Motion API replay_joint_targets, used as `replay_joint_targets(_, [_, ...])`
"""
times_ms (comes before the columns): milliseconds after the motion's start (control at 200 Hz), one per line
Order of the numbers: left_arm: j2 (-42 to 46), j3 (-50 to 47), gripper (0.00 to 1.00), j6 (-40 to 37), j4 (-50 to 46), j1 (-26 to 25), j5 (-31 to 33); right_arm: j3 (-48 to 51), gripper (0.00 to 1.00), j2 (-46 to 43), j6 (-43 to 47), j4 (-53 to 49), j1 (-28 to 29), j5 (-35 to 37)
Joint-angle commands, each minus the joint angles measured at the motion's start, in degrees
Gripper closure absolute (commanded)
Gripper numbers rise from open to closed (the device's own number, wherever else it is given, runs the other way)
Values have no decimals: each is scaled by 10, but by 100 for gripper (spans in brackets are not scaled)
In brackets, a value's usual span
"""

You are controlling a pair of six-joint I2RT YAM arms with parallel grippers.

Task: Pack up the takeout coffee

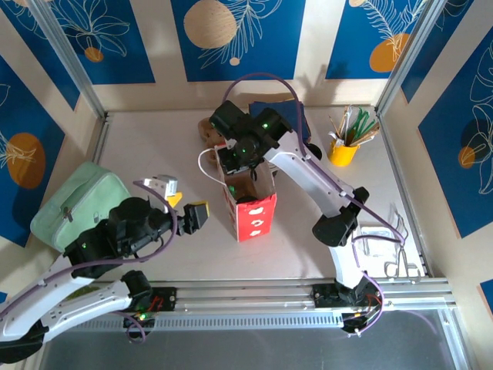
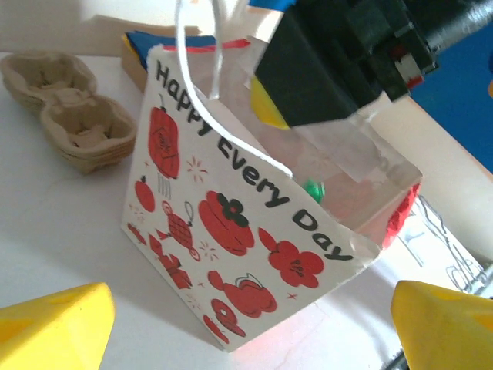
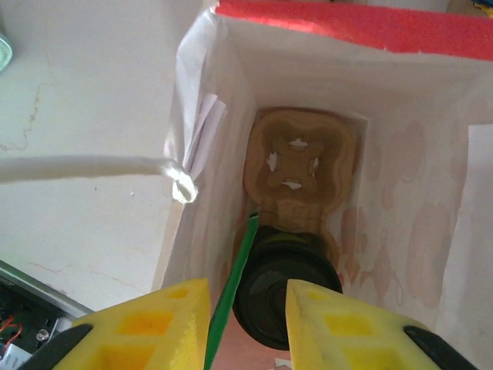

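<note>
Right pincer: yellow fingers parted, nothing clamped, hanging inside the mouth of the paper bag. Straight below the gap I see the takeout coffee, black lid on. It's seated in one cell of a cardboard carrier on the bag floor; the other cell is empty. A green strip runs up past the lid, through the gap. A white cord handle hangs off one bag wall.

Left pincer: jaws wide, nothing in them, high over the bench, facing the bag's printed side, apart from it.

Bag stands upright mid-bench. Spare carriers sit behind it toward the far edge. Yellow stirrer cup is toward the far right corner, green pouch at the left edge.
</note>
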State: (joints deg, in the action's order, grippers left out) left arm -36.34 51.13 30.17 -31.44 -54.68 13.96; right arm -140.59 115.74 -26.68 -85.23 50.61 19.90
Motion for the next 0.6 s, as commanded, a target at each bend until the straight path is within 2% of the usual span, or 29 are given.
replay_joint_targets(0, [-13, 27, 8, -3, -6, -3, -48, -36, 63, -2, 3, -16, -6, -34])
replay_joint_targets(270, [-47, 78, 8, -17, -28, -3, -82, -67, 58, -38, 31, 0, -32, -72])
replay_joint_targets(595, [-64, 94, 8, -22, -34, -3, -79, 9, 49, -116, 101, 88, -110, -14])
